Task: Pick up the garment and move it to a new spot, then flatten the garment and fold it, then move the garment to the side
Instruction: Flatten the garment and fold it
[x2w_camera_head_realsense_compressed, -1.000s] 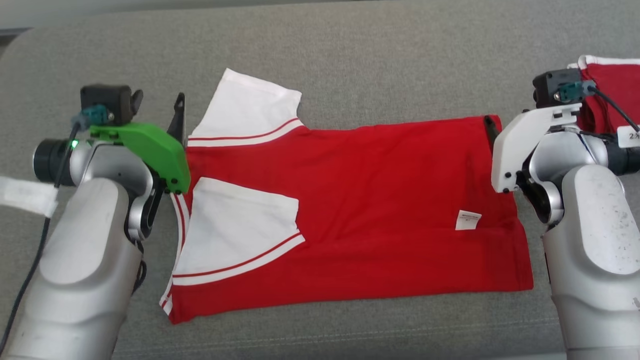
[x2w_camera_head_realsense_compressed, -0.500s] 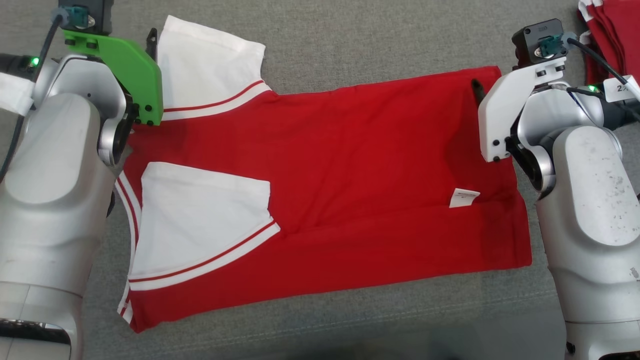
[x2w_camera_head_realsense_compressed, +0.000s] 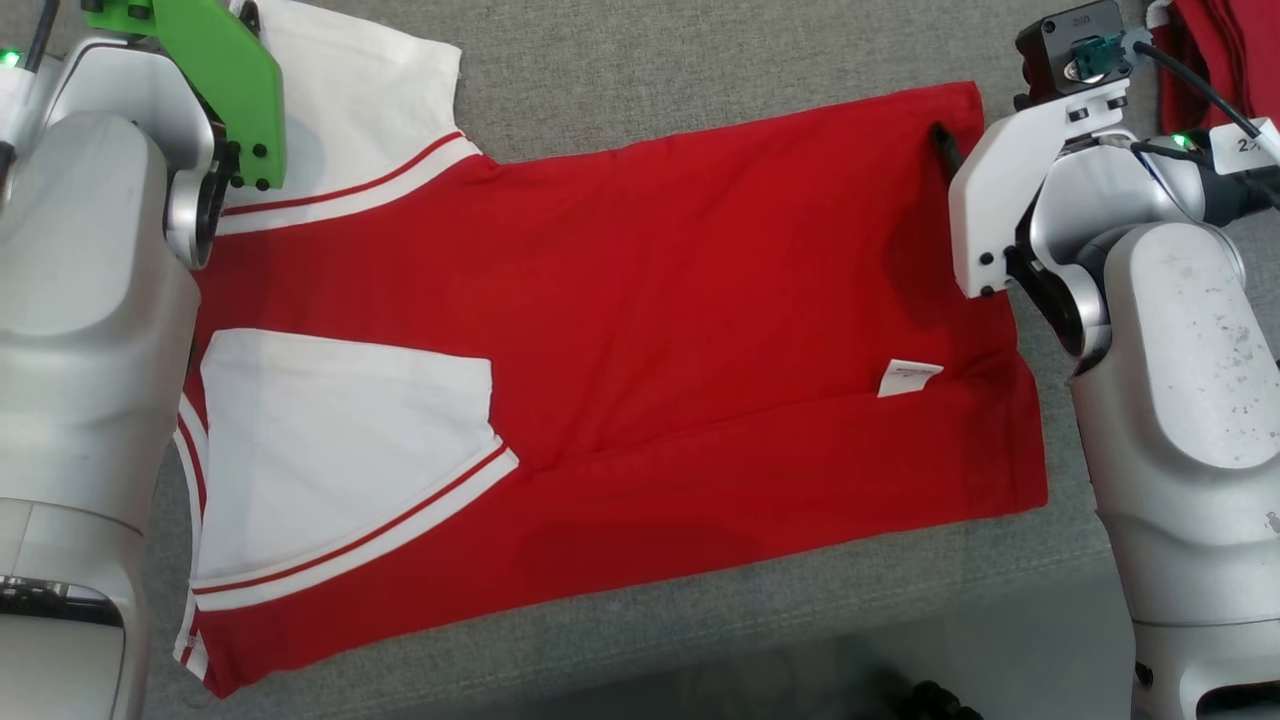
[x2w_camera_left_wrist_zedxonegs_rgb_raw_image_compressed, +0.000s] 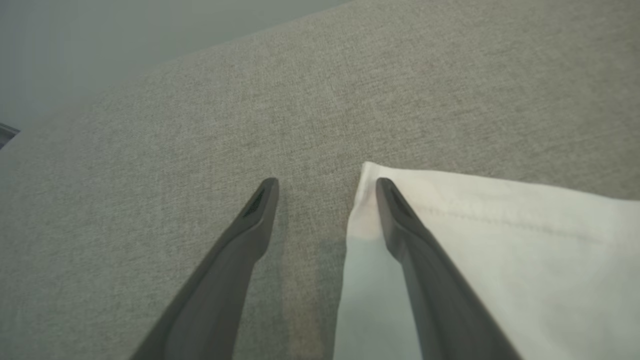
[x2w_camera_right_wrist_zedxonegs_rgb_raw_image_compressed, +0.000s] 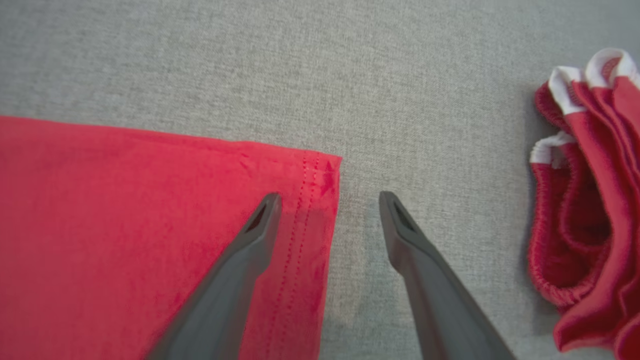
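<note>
The left arm (x2w_camera_head_realsense_compressed: 90, 330) is seen along the left edge of the head view, with its green wrist bracket (x2w_camera_head_realsense_compressed: 225, 75) at the upper left. The right arm (x2w_camera_head_realsense_compressed: 1170, 400) is seen along the right edge, with its white bracket (x2w_camera_head_realsense_compressed: 1000, 190) angled toward the top. Both are held over a grey woven surface (x2w_camera_head_realsense_compressed: 680, 60), whose front edge is seen along the bottom of the frame. The garment (x2w_camera_head_realsense_compressed: 650, 300) — a red shirt with white sleeves — is laid flat across the middle of the frame, hem to the right, with a small white label (x2w_camera_head_realsense_compressed: 908, 377) near that hem. In the left wrist view the left gripper (x2w_camera_left_wrist_zedxonegs_rgb_raw_image_compressed: 326, 185) is held open, one finger over bare grey cloth, the other over the corner of the white sleeve (x2w_camera_left_wrist_zedxonegs_rgb_raw_image_compressed: 500, 240). In the right wrist view the right gripper (x2w_camera_right_wrist_zedxonegs_rgb_raw_image_compressed: 330, 197) is likewise spread — one finger above the red hem corner, the other above the grey surface. Whether any finger touches cannot be told. A heap of other red clothes (x2w_camera_right_wrist_zedxonegs_rgb_raw_image_compressed: 585, 200) is seen at the right edge, apart from the garment.
</note>
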